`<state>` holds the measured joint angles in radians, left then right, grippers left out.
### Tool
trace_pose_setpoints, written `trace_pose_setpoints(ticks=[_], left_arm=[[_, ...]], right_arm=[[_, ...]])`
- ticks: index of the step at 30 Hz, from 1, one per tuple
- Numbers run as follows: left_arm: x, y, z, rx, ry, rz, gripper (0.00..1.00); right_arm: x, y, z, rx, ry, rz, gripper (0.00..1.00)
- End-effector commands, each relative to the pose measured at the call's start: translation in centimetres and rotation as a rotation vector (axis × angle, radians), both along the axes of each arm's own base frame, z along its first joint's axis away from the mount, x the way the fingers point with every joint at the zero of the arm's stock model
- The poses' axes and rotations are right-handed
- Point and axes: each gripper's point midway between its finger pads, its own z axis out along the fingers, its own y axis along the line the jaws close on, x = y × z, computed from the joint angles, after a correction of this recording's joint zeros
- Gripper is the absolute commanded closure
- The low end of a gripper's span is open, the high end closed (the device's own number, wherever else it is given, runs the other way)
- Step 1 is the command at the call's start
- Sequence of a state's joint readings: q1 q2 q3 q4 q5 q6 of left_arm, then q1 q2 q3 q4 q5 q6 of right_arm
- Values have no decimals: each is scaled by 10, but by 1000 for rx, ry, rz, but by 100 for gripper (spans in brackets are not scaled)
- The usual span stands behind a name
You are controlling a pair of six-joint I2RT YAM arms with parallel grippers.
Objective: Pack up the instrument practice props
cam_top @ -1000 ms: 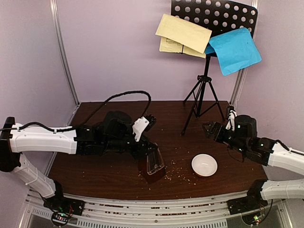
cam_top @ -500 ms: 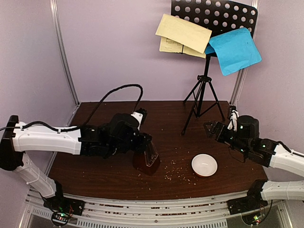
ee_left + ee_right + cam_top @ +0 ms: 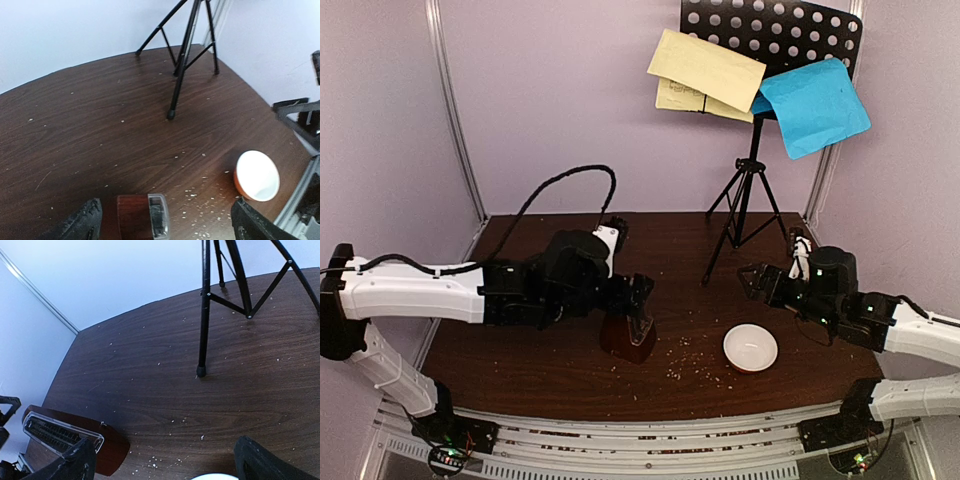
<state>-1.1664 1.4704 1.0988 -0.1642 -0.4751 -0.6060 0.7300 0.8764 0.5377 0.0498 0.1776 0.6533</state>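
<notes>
The brown pyramid metronome point(image 3: 626, 336) with its clear cover stands upright on the dark table. My left gripper point(image 3: 626, 303) hangs open right over it, one finger on each side and apart from it. From the left wrist, the metronome point(image 3: 136, 219) sits between the wide-spread fingers of the left gripper point(image 3: 167, 226). The black music stand point(image 3: 748, 190) rises at the back right. On its perforated desk rest pale yellow sheets point(image 3: 705, 70) and a blue sheet point(image 3: 813, 105). My right gripper point(image 3: 752, 278) is open and holds nothing, near the stand's front leg point(image 3: 204, 315).
A small white bowl point(image 3: 750, 348) sits at the front right, between the two grippers and just below the right one point(image 3: 256, 175). Pale crumbs point(image 3: 690, 365) are scattered in front of the metronome. Lilac walls close the back and both sides.
The metronome was held tilted a second ago. It now stands upright on the table and my left gripper has opened off it. The right gripper has shifted slightly left.
</notes>
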Motion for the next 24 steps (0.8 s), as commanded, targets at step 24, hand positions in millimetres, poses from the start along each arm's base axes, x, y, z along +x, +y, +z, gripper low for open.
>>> trace_pose_setpoints(ticks=[24], left_arm=[[-11,54,74,-406,37,-366,2]], right_arm=[[-77,214,-97,-344,-108,472,5]])
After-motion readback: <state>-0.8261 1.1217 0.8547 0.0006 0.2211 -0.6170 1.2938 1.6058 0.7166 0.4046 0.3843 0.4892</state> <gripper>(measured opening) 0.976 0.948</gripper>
